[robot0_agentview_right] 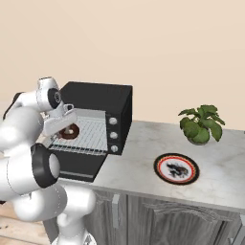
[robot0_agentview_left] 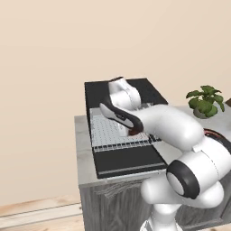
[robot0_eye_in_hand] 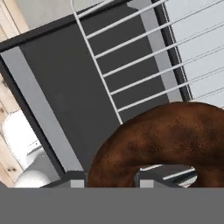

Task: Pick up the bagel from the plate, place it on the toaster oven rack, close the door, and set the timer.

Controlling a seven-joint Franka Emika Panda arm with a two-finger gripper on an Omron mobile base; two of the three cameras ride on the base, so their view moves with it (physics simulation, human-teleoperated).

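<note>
Over the rack [robot0_agentview_right: 88,134], one bagel [robot0_agentview_right: 68,131]

Between the jaws we find the bagel [robot0_agentview_right: 69,131], over the toaster oven rack [robot0_agentview_right: 88,135]. Beneath and ahead of the jaws lies the lowered door [robot0_eye_in_hand: 65,92], at the table [robot0_agentview_right: 139,162] edge. Well off to the jaws' right rests the plate [robot0_agentview_right: 176,169], with the potted plant [robot0_agentview_right: 201,124] behind it.

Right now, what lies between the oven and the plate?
In the right base view, bare grey counter lies between the oven and the plate.
</note>
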